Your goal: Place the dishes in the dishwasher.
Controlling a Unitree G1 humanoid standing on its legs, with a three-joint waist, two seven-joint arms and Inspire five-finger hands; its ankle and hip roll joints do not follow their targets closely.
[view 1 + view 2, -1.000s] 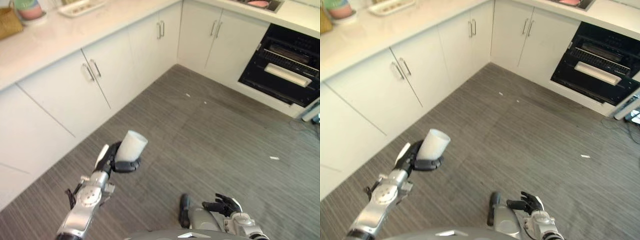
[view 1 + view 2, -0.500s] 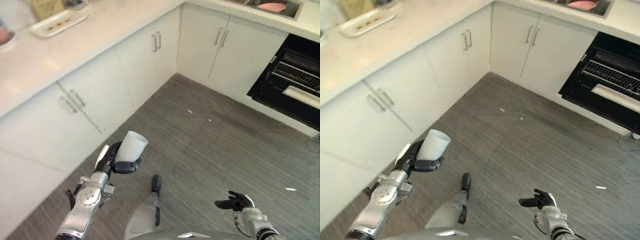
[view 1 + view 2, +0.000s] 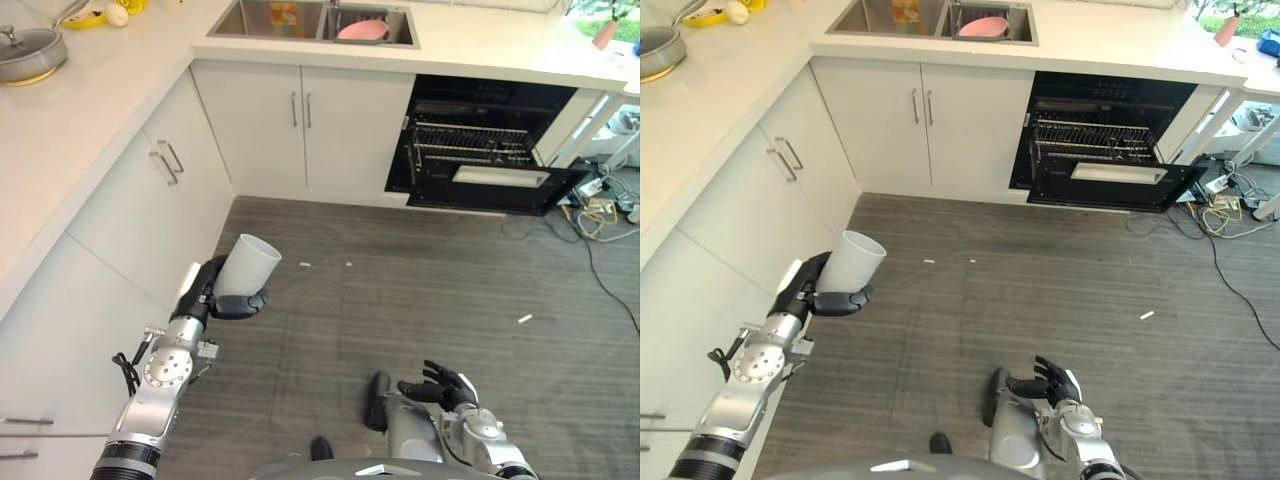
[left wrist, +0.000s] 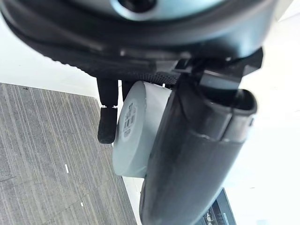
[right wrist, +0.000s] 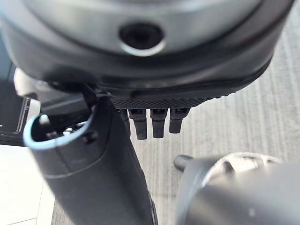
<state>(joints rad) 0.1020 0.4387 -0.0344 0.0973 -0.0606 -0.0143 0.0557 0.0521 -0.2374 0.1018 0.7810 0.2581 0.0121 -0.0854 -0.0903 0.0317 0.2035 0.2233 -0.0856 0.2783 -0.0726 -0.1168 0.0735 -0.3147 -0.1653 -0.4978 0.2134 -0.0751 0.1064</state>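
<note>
Above the floor beside the white cabinets, the left hand grips a white cup, mouth tilted up and away. The open dishwasher lies well ahead and to the right, under the counter edge. The right hand hangs low, fingers relaxed, empty.

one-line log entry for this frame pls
left hand: shut on white cup, mouth up | right hand: open, low, idle | dishwasher: open, ahead | pink dish: in sink

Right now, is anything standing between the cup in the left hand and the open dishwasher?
Nothing visible: the left hand holds the white cup, and bare floor stretches to the open dishwasher.
</note>
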